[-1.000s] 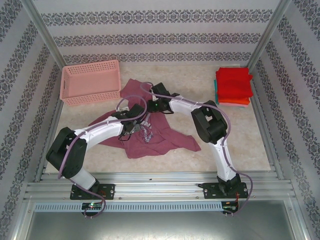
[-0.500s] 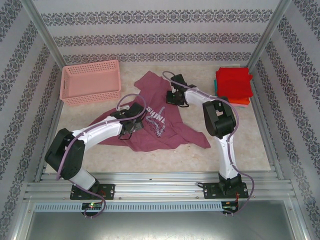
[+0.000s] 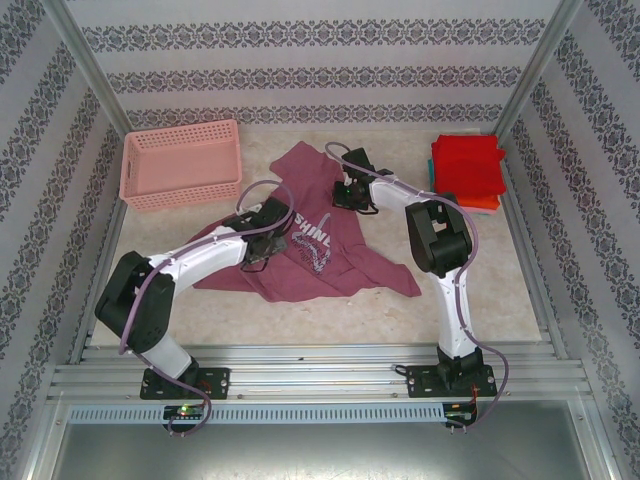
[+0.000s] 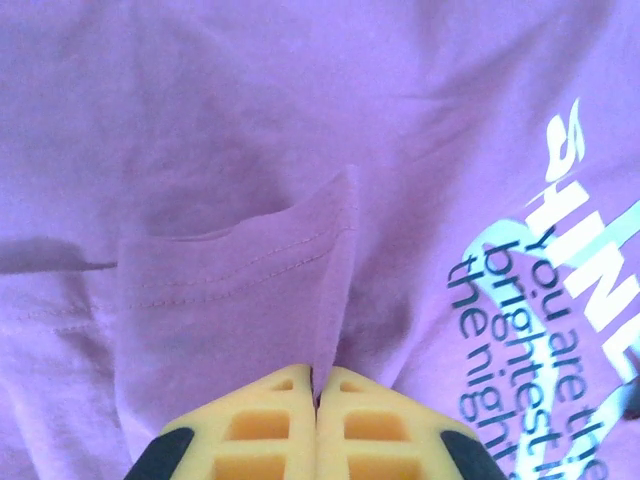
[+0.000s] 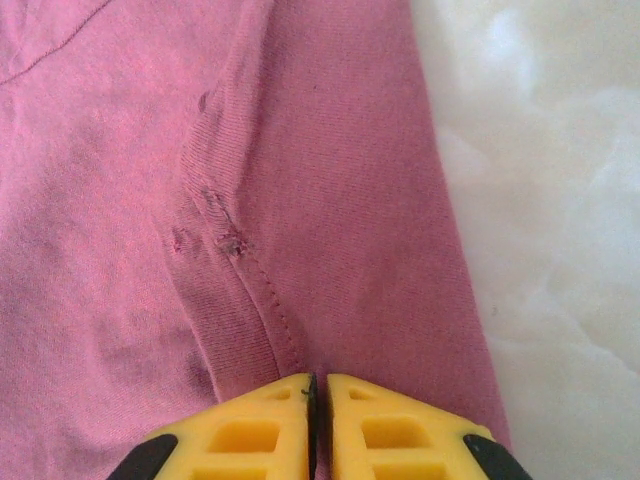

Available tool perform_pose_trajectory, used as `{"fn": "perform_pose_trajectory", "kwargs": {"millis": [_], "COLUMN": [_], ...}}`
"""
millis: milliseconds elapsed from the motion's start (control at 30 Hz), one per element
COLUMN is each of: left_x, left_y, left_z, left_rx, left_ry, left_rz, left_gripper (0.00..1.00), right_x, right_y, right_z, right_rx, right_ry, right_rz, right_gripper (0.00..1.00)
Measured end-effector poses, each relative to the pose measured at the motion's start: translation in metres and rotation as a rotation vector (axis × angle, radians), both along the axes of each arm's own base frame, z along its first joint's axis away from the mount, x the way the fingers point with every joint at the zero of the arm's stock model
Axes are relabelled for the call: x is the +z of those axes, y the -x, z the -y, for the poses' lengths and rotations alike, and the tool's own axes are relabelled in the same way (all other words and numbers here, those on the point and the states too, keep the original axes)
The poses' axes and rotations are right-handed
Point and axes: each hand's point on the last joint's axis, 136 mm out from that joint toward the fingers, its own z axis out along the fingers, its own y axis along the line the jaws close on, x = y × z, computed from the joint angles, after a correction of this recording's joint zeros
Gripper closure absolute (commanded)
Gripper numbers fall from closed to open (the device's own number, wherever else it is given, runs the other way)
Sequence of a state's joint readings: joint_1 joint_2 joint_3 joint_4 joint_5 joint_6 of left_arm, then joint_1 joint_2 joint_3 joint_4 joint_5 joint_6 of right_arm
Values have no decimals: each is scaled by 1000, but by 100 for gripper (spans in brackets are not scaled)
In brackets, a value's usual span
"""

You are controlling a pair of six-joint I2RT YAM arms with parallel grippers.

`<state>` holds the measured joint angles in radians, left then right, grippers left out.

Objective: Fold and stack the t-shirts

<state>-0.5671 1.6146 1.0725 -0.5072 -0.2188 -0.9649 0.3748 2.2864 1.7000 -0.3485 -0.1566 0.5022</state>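
Top external: left tool [image 3: 273, 239], right tool [image 3: 344, 194] low on maroon t-shirt [image 3: 330, 272].

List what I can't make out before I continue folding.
Top view: maroon t-shirt, partly covered by the left arm.
Wrist views: cloth depth inside left hand and right hand, cut off by the bottom edge.
Left wrist view: SHINE print runs off the right edge.
Top view: folded stack, lower layers too small to count.

A pale table [image 3: 480, 285] carries a spread maroon t-shirt [image 3: 335, 268], a pink basket [image 3: 185, 192] and a stack of folded shirts [image 3: 467, 170].
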Motion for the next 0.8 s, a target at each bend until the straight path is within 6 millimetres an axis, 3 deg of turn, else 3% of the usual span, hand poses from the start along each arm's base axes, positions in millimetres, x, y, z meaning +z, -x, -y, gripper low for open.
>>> {"fn": "perform_pose_trajectory", "kwargs": {"millis": [200, 267, 433, 600, 800], "left_x": [22, 34, 48, 33, -5], "left_y": [7, 16, 31, 48, 70], "left_z": [-12, -20, -33, -40, -47], "left_rx": [20, 33, 68, 107, 168], "left_ry": [4, 14, 46, 88, 126], "left_rz": [66, 103, 152, 132, 67], "left_gripper": [100, 100, 100, 100, 100], "right_x": [1, 2, 1, 0, 1], "right_y": [-6, -13, -28, -37, -27], "right_z": [15, 29, 88, 140, 169], "right_rx": [-32, -68, -185, -299, -372], "right_ry": [10, -2, -4, -20, -26], "right_rz": [-40, -54, -81, -77, -79], "right_gripper": [94, 96, 99, 100, 100]}}
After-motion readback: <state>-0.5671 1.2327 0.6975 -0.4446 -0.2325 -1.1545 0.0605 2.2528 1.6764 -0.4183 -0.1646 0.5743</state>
